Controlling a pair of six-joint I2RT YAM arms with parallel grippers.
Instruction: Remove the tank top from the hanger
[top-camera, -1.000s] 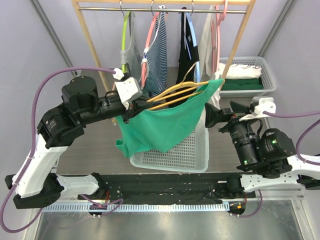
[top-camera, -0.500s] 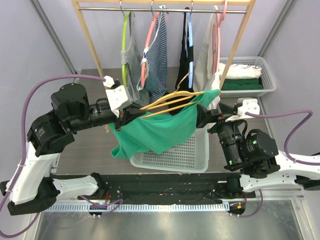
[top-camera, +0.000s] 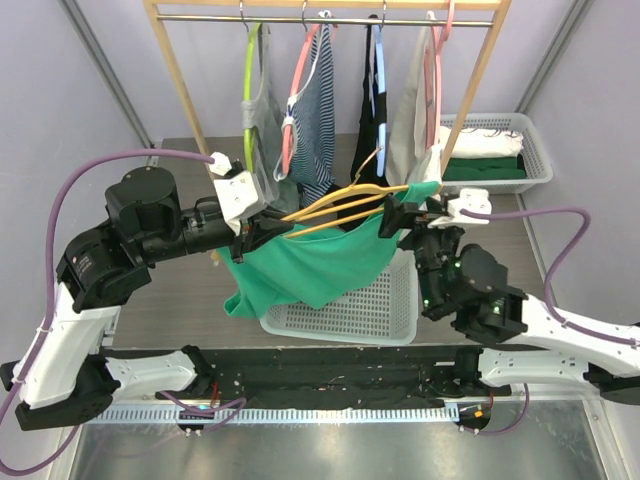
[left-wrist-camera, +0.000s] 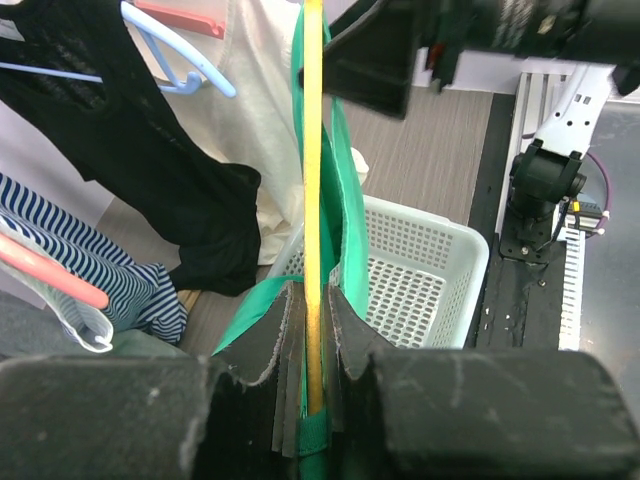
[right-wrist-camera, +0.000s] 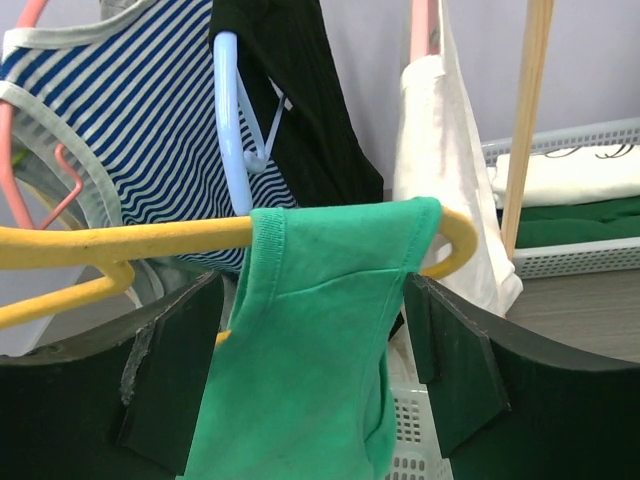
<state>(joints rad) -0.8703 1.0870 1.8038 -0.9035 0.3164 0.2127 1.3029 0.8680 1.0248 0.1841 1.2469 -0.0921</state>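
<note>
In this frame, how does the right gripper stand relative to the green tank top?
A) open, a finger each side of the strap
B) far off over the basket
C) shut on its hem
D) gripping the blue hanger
A: the right gripper stands open, fingers flanking the strap of the green tank top on the yellow hanger.
</note>
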